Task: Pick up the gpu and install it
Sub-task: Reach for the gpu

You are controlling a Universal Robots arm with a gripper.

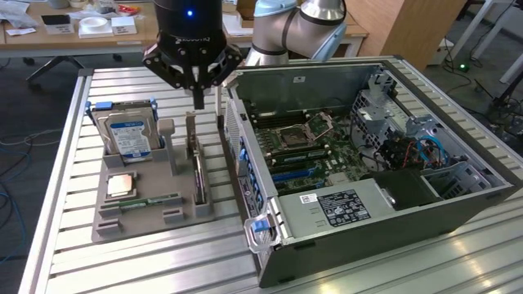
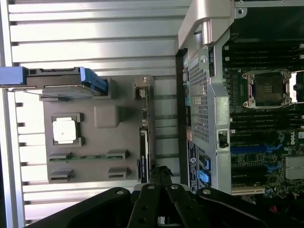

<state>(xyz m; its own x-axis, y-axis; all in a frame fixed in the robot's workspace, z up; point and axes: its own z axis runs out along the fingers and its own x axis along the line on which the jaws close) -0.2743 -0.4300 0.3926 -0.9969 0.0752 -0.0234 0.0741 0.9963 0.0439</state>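
Gripper [image 1: 198, 103] hung with fingers pressed together, pinching nothing, just above the gpu [image 1: 198, 177], which stood on edge in the grey holder [image 1: 143, 213] just beside the open computer case [image 1: 327, 239]. Judged: pick-up not yet made; installation in the case wholly outstanding.

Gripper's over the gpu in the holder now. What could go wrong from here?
1. The gripper is shut above the gpu; lowered like this, it would likely hit the card's top edge rather than straddle it.
2. The gpu stands on edge close beside the computer case; a sideways drift on lifting might knock it against the case's side.
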